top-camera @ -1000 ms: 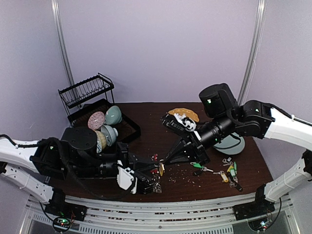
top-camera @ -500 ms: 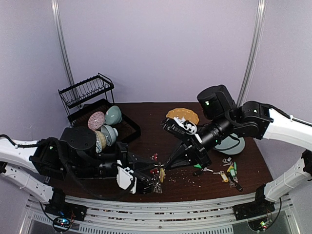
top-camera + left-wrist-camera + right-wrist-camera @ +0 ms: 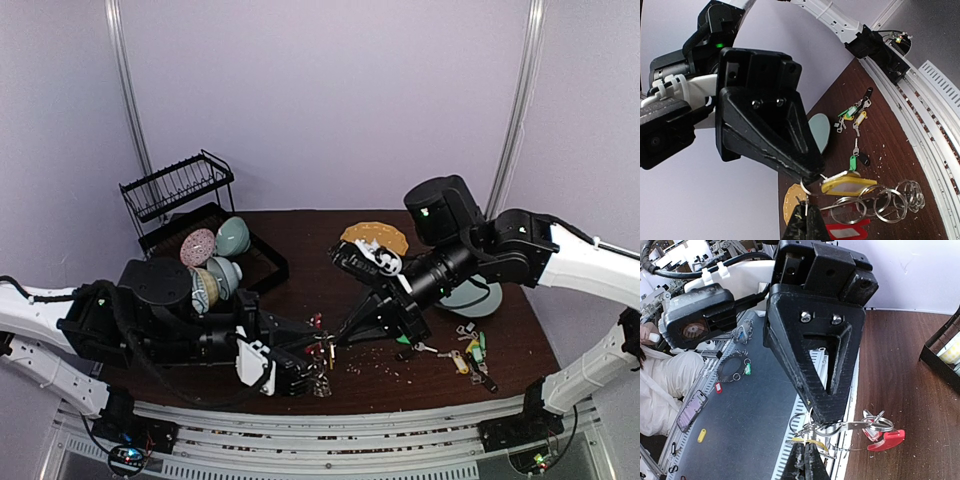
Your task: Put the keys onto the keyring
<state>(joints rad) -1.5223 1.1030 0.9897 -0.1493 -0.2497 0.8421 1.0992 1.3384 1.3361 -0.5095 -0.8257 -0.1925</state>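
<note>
My left gripper is shut on a silver loop of the keyring and holds it above the table's front. The keyring's loops and red key tags hang beside it. My right gripper is shut on the thin ring of a yellow-tagged key, tip to tip with the left gripper. In the left wrist view my left gripper pinches a wire just below the right fingers. In the right wrist view my right gripper sits under the left fingers. Several loose keys lie at the right.
A green-tagged key lies under my right arm. A yellow dotted plate and a pale teal plate sit behind. A black dish rack with bowls stands at the back left. Crumbs dot the brown table.
My right gripper has dropped a little down and left, closing on the left gripper with the yellow-tagged key. The left gripper has barely shifted.
</note>
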